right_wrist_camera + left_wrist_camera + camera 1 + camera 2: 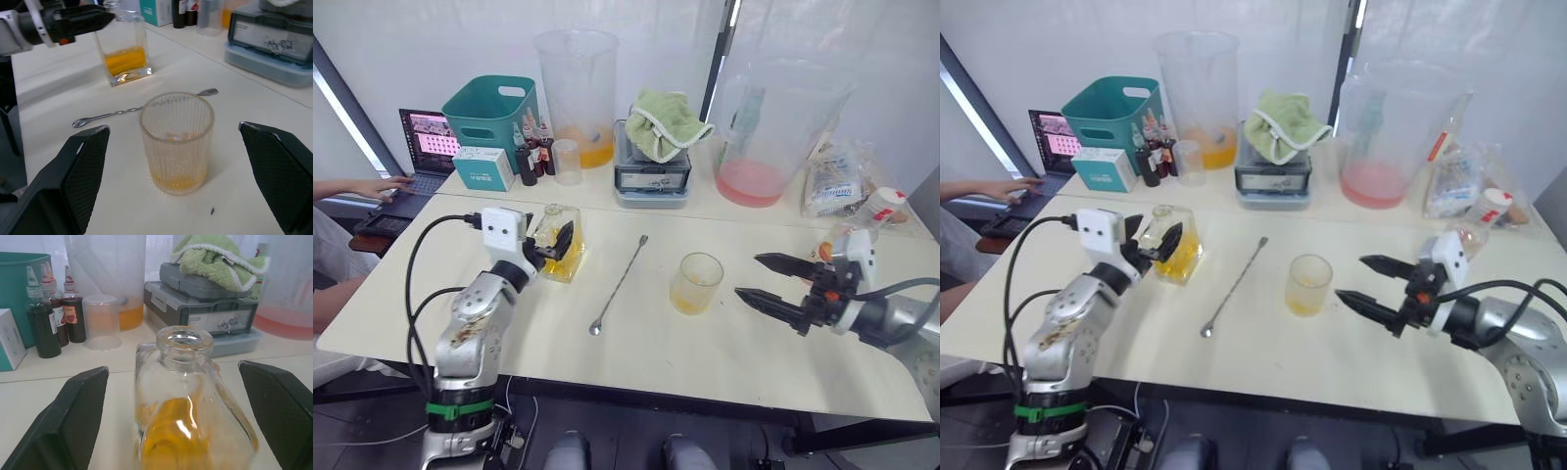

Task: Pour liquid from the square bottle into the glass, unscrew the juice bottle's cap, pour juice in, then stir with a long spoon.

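Left tool [561,247] flanks square bottle [563,250], seemingly unlabelled.

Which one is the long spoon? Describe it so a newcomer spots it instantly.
On the white table, look in the open stretch between the square glass bottle of yellow liquid and the ribbed clear glass tumbler. The thin silver metal long spoon lies flat there, the only slender metal rod among upright containers.
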